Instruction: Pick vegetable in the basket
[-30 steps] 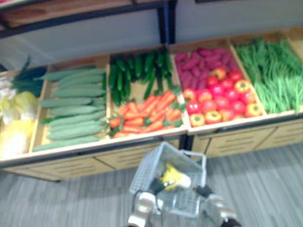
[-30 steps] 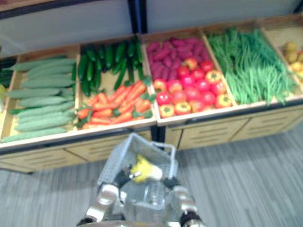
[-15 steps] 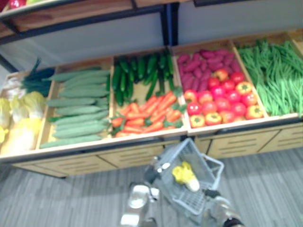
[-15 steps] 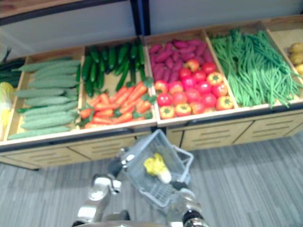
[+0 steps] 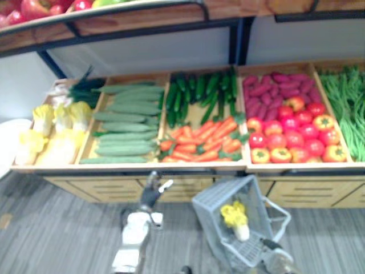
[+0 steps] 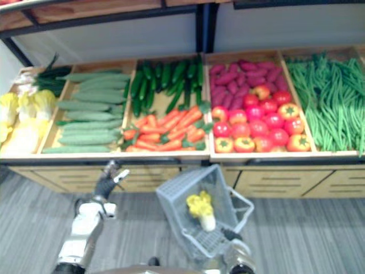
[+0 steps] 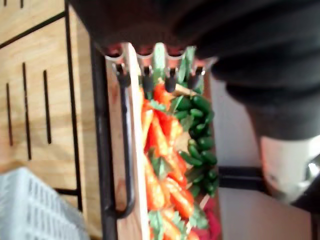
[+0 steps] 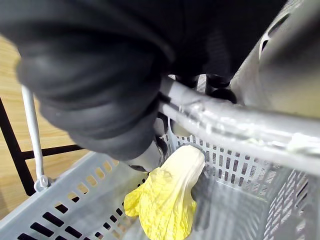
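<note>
A grey plastic basket [image 6: 177, 200] hangs tilted in front of the produce shelf, with a yellow cabbage [image 6: 201, 208] lying inside it. My right hand [image 6: 238, 251] is below it, and the right wrist view shows my right hand [image 8: 100, 90] curled round the basket's handle [image 8: 225, 125], with the cabbage [image 8: 165, 200] just beyond. My left hand [image 6: 106, 184] is raised at the shelf's front edge, left of the basket, fingers [image 7: 170, 80] straight and holding nothing. Beyond them lie the carrots [image 7: 160, 150], in the bin [image 6: 165, 131] right above that hand.
The shelf bins hold yellow cabbages [image 6: 23, 114], long pale cucumbers [image 6: 85, 120], dark cucumbers [image 6: 159, 80], purple sweet potatoes [image 6: 239, 74], tomatoes [image 6: 256, 125] and green beans [image 6: 331, 103]. A black rail [image 7: 125, 150] runs along the shelf front above wooden drawer fronts [image 6: 274, 182].
The camera has shifted. My left hand has left the basket's side and risen leftward to the shelf's front edge. The basket now hangs tilted from my right hand.
</note>
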Robot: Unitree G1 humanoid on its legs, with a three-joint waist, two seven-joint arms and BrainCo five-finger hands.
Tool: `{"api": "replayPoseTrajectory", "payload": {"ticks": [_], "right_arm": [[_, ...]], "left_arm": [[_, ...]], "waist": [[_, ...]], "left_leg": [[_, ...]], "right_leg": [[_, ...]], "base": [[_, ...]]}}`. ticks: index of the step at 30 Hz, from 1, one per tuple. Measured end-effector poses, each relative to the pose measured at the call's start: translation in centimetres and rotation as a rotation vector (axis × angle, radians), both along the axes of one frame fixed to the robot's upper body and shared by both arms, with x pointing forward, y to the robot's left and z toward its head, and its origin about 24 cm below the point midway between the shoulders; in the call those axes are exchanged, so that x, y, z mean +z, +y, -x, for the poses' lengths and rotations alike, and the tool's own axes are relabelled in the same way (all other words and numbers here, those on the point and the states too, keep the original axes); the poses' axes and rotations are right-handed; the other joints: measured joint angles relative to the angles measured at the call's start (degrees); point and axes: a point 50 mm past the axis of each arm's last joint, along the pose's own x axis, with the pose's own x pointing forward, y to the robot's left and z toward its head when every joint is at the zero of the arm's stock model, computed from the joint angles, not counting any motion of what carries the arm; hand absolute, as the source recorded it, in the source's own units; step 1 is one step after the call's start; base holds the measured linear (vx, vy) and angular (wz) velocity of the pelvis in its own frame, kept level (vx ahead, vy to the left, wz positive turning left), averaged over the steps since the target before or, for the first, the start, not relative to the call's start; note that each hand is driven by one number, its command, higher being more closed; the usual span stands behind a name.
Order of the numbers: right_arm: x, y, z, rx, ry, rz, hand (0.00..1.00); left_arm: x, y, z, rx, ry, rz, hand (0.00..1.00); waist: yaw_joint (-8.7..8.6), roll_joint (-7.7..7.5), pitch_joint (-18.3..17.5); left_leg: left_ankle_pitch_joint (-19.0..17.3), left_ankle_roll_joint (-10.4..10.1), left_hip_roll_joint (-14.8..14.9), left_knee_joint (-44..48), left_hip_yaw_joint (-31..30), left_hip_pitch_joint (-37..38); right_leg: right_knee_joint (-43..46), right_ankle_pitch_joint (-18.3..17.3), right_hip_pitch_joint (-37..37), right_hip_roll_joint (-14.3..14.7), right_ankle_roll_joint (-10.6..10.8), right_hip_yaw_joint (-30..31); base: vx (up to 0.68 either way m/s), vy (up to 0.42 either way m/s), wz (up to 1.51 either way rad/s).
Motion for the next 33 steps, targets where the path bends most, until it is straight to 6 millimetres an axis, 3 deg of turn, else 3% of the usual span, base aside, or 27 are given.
{"api": "replayPoseTrajectory", "payload": {"ticks": [4,9,13,17,21,25,33], "right_arm": [[0.0,0.1,0.0,0.016,0.002,0.003,1.00],[0.2,0.4,-0.3,0.056,-0.014,0.023,1.00],[0.5,0.5,-1.2,0.085,-0.041,0.047,1.00],[1.1,0.8,-2.7,0.104,-0.066,0.069,1.00],[2.5,0.5,-5.2,0.112,-0.139,0.128,1.00],[4.0,0.2,-7.1,0.115,-0.214,0.193,1.00],[5.3,0.2,-8.4,0.129,-0.296,0.238,1.00]], "left_arm": [[3.1,1.7,-2.5,0.079,-0.116,-0.196,0.00],[7.4,2.1,-6.1,0.143,-0.272,-0.368,0.00],[12.1,0.6,-10.3,0.085,-0.418,-0.647,0.00],[14.2,-0.9,-12.6,0.040,-0.457,-0.843,0.00],[18.8,-1.4,-15.5,0.072,-0.514,-1.011,0.00],[21.5,-0.2,-16.9,0.133,-0.498,-1.118,0.00],[23.6,-0.7,-17.9,0.142,-0.487,-1.189,0.00]], "waist": [[-0.03,-0.63,0.31],[-0.36,-1.12,0.27],[-0.94,-2.15,0.52],[-1.75,-2.96,1.35],[-1.93,-3.89,6.43],[-2.04,-3.77,10.39],[-2.02,-3.78,13.65]], "left_leg": [[0.07,0.02,0.02,-0.40,0.40,0.67],[-0.09,-0.14,0.12,-0.47,2.73,-1.03],[1.37,-0.68,0.09,-0.11,5.13,-6.61],[1.56,-0.70,0.04,0.03,6.77,-9.06],[1.51,-0.67,-0.14,1.80,9.48,-11.55],[1.49,-0.62,-0.26,2.59,11.55,-14.58],[1.51,-0.61,-0.27,4.44,16.01,-17.40]], "right_leg": [[-0.30,0.15,0.51,0.03,-0.54,0.18],[-0.80,0.49,-2.01,0.24,-0.66,2.29],[-0.75,3.20,-8.69,0.40,-0.11,4.82],[0.62,3.24,-12.81,0.44,-0.13,6.56],[2.15,3.24,-15.96,0.02,-0.13,8.26],[2.79,3.38,-19.98,0.02,0.01,10.50],[3.15,3.45,-23.22,-0.25,0.07,12.53]], "base": [[-0.05,-0.001,-0.04],[-0.04,0.009,-0.16],[0.01,0.004,-0.15],[0.04,-0.004,-0.10],[-0.03,0.002,-0.10],[-0.05,-0.005,-0.14],[0.02,-0.001,-0.09]]}}
